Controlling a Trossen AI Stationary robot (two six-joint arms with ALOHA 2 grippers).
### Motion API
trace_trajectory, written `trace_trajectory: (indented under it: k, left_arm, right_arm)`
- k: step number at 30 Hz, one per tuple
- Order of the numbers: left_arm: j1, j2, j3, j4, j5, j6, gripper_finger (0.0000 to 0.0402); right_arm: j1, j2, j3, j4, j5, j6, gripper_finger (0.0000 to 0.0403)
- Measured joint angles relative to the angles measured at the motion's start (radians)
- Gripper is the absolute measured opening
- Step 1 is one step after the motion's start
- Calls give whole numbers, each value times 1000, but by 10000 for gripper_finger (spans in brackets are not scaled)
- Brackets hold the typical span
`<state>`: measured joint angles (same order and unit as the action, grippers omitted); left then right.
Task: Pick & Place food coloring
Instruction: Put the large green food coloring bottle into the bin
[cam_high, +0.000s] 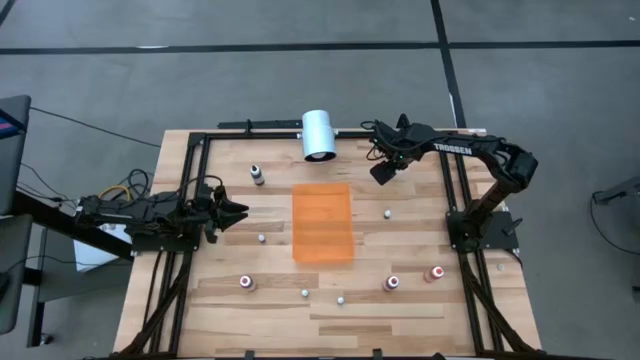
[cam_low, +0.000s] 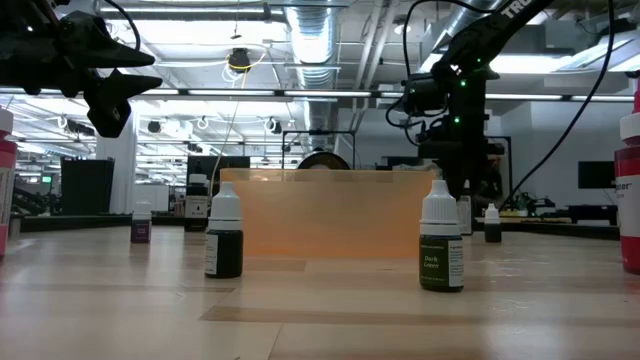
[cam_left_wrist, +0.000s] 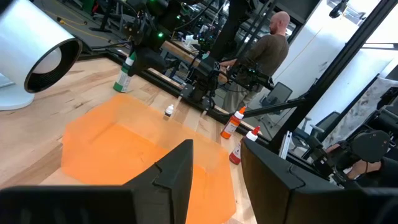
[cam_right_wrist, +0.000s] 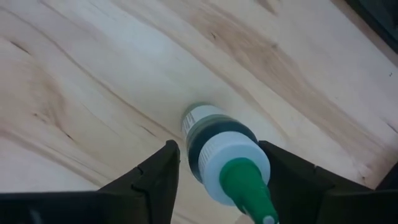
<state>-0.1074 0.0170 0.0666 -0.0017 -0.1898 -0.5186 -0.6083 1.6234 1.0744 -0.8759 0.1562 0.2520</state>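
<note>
The word "TROSSEN" is read in white on the right arm (cam_high: 470, 148) in the high view. In the low view, a dark bottle (cam_low: 441, 238) in the foreground carries a green label on which "Dark Green" is just made out; its neighbour, another dark bottle (cam_low: 224, 236), shows no readable print.

The right hand (cam_right_wrist: 217, 163) is seen in its own wrist view with both fingers spread on either side of a green-tipped bottle (cam_right_wrist: 224, 155); the bottle stands between them on the wooden desk (cam_right_wrist: 93, 74), and contact cannot be confirmed, so the hand is taken as released around it. This bottle is hidden under the hand in the high view, where only the right hand (cam_high: 383, 170) is seen near the far edge, beside the white cylinder (cam_high: 319, 134).

The left hand (cam_high: 236, 212) is held at the left of the orange mat (cam_high: 322, 222), its fingers apart and nothing between them, as the left wrist view confirms (cam_left_wrist: 214, 165).

The rest of the food coloring is scattered over the desk: a dark one (cam_high: 258, 175) at the far left, red-bodied ones (cam_high: 246, 283) (cam_high: 392, 284) (cam_high: 435, 273) along the near side, and small pale-capped ones (cam_high: 262, 238) (cam_high: 388, 213) between.

A person (cam_left_wrist: 267, 50) beyond the desk is shown by the left wrist view only.
</note>
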Motion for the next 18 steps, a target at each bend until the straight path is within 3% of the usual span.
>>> trace_trajectory:
  k: [8, 18]
  left_arm:
    - [0, 0, 0, 0, 0, 0, 126]
    - [0, 0, 0, 0, 22, 0, 126]
  right_arm:
    - [-1, 0, 0, 24, 0, 0, 209]
    - [-1, 0, 0, 17, 2, 1, 161]
